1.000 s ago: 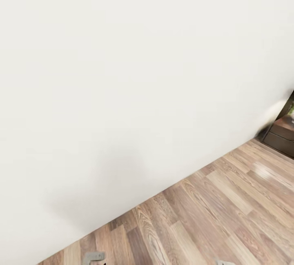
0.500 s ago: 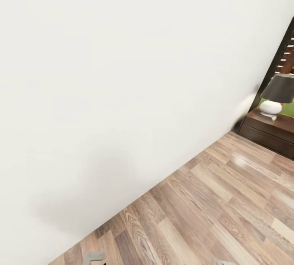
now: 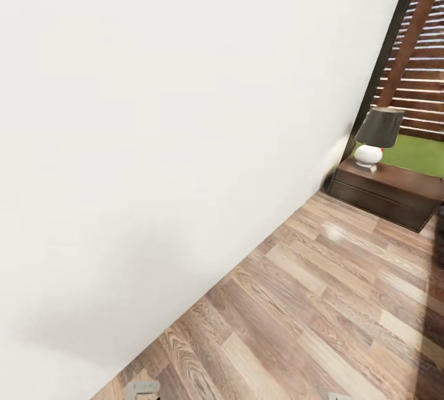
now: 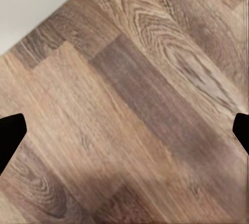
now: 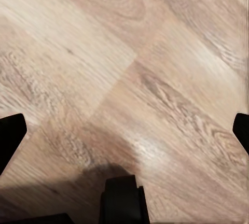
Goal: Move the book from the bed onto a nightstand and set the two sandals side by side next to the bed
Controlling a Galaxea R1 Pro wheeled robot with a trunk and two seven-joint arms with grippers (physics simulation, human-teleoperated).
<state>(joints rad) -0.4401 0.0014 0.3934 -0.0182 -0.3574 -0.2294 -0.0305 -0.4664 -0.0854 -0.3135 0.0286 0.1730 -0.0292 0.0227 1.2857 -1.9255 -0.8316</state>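
Bright daylight; glare on floor (image 3: pixel 336 233); wrist views soft.

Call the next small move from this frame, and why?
Probably keep turning the base toward the nightstand. It sits with a lamp by the window at the head view's right edge, while the white wall takes most of the picture. Both wrist views show wood floor between wide-apart fingers.
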